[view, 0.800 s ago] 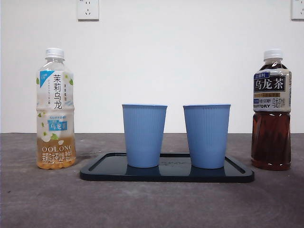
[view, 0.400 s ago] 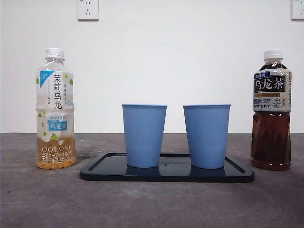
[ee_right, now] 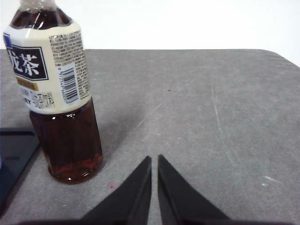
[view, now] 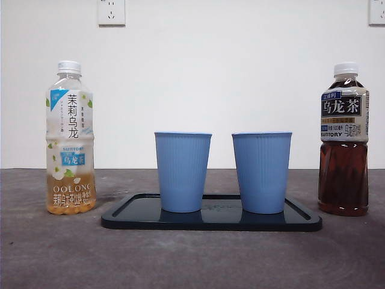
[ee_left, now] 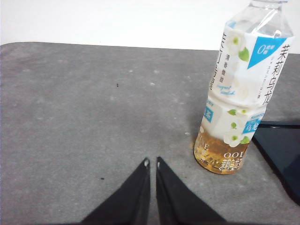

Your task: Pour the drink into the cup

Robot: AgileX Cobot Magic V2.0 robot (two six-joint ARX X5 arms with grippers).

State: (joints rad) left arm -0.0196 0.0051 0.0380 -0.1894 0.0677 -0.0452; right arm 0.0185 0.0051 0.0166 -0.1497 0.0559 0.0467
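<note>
Two blue ribbed cups, one on the left (view: pixel 182 171) and one on the right (view: pixel 261 172), stand upright on a dark tray (view: pixel 301 220) at the table's middle. A pale jasmine oolong bottle (view: pixel 70 139) with a white cap stands at the left, holding a little amber liquid. It also shows in the left wrist view (ee_left: pixel 239 89). A dark oolong tea bottle (view: pixel 344 141) stands at the right and shows in the right wrist view (ee_right: pixel 58 93). My left gripper (ee_left: pixel 151 163) is shut and empty, beside the pale bottle. My right gripper (ee_right: pixel 154 159) is shut and empty, beside the dark bottle.
A grey table top (view: pixel 192 259) runs to a white wall with a socket at the upper left (view: pixel 111 12) and one at the upper right (view: pixel 377 12). The tray's corner shows in the left wrist view (ee_left: pixel 281 154) and in the right wrist view (ee_right: pixel 14 154).
</note>
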